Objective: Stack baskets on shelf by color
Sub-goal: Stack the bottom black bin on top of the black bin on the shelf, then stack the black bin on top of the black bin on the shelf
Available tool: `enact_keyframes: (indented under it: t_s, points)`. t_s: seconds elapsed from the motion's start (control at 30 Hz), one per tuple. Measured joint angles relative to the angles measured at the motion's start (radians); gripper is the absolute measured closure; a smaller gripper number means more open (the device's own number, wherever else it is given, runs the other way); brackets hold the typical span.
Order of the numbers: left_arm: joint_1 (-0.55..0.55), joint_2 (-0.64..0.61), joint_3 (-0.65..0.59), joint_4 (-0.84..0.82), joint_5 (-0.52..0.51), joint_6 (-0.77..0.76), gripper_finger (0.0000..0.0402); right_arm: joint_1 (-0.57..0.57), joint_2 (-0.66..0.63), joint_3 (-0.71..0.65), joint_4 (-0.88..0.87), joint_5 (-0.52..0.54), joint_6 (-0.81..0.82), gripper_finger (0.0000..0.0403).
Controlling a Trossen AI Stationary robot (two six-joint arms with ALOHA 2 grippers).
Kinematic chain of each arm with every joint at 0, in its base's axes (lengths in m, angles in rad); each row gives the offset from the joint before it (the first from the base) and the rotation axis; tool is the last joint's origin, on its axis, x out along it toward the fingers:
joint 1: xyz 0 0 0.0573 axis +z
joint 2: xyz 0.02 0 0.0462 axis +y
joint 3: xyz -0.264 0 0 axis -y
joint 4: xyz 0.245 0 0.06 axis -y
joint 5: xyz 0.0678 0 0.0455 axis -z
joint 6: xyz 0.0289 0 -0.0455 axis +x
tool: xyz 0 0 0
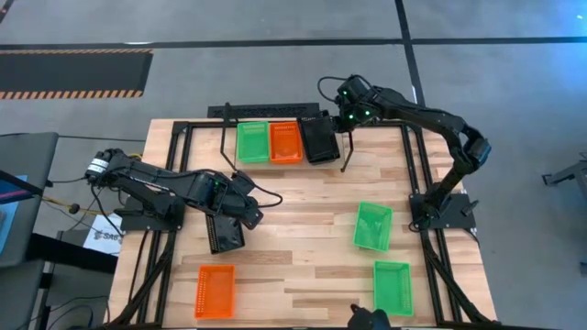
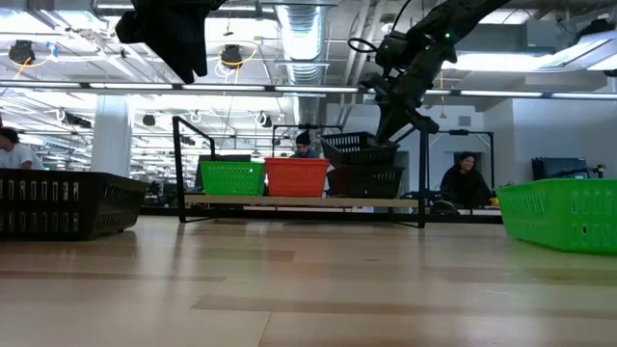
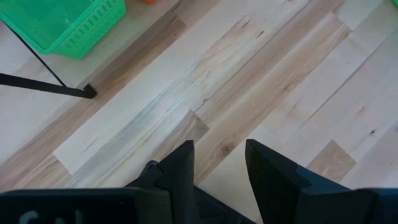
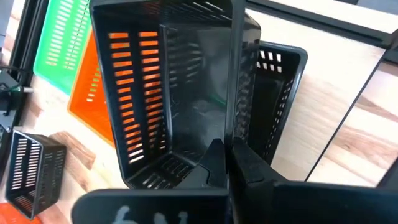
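- My right gripper (image 4: 227,158) is over the right end of the shelf (image 1: 275,112), fingers pinching the wall of a black basket (image 4: 168,87) held tilted above another black basket (image 2: 371,180) already sitting there.
- On the shelf I see a green basket (image 1: 252,142), then a red-orange basket (image 1: 285,142) beside it (touching or nearly so), then the black ones.
- My left gripper (image 3: 217,165) hangs above the table (image 1: 303,197) with fingers spread, holding nothing, beside a third black basket (image 1: 226,232).
- Loose on the table: one red-orange basket (image 1: 215,291) near the front left, two green baskets (image 1: 372,225) on the right.
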Motion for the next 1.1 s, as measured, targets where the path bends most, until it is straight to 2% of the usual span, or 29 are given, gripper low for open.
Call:
enact_keyframes:
  t_s: [0.2,0.43,0.67,0.83,1.03,1.1]
  points:
    - [0.000,0.000,0.000,0.000,0.000,0.000,0.0269,0.003,0.000,0.000,-0.010,0.000,-0.003,0.0393]
    - [0.000,0.000,0.000,0.000,0.007,0.000,0.0269,0.003,0.000,0.000,-0.011,0.000,-0.009,0.0333]
    - [0.000,0.000,0.000,0.000,0.008,-0.001,0.0269,0.003,0.000,0.028,-0.011,0.000,-0.046,0.0294]
    - [0.000,0.000,0.000,0.000,0.008,-0.015,0.0269,0.003,0.001,0.123,-0.030,-0.001,-0.059,0.0276]
    - [0.000,-0.001,-0.018,-0.018,-0.037,-0.017,0.0269,0.027,0.001,0.318,-0.106,-0.042,-0.123,0.0269]
    - [0.000,0.000,-0.039,-0.069,-0.027,-0.085,0.0269,0.048,0.001,0.386,-0.141,-0.056,-0.148,0.0271]
